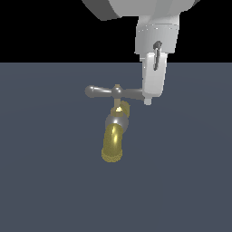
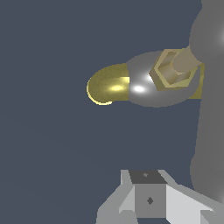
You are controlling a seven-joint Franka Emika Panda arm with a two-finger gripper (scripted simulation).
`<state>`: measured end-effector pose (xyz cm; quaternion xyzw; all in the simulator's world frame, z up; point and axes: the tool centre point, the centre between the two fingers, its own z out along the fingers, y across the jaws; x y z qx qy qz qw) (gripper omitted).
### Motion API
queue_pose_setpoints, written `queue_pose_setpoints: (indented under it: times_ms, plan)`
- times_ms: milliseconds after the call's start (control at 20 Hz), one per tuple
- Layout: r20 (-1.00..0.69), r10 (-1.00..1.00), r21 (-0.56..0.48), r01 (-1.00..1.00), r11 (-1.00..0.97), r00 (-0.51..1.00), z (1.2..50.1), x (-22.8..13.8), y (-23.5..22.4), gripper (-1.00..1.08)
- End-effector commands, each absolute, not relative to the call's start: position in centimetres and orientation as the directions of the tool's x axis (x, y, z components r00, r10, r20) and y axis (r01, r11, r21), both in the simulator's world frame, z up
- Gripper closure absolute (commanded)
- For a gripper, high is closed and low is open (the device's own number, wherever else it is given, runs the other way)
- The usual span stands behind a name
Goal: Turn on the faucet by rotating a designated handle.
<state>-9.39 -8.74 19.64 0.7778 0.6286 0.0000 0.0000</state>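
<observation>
The faucet is a small tap with a golden-yellow curved spout, a silver collar and a thin stem, standing on the grey floor. Its handle is a grey crossbar with bulbous ends, lying level across the stem. My white gripper hangs straight down at the crossbar's end on the exterior view's right, its tip touching or just beside that end. The fingers look pressed together, with nothing between them. In the wrist view the spout and collar lie ahead, the handle is a blurred grey bar at the edge, and the gripper shows shut.
A flat dark grey floor spreads all around the faucet, with a black background above it. No other object shows in either view.
</observation>
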Motion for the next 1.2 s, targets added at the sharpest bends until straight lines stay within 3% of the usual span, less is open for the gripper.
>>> queue_pose_setpoints:
  times_ms: [0, 1150]
  plan:
    - [0.000, 0.978, 0.000, 0.978, -0.210, 0.210, 19.6, -8.8, -8.9, 1.08]
    - [0.000, 0.978, 0.000, 0.978, -0.210, 0.210, 19.6, -2.7, -11.1, 1.08]
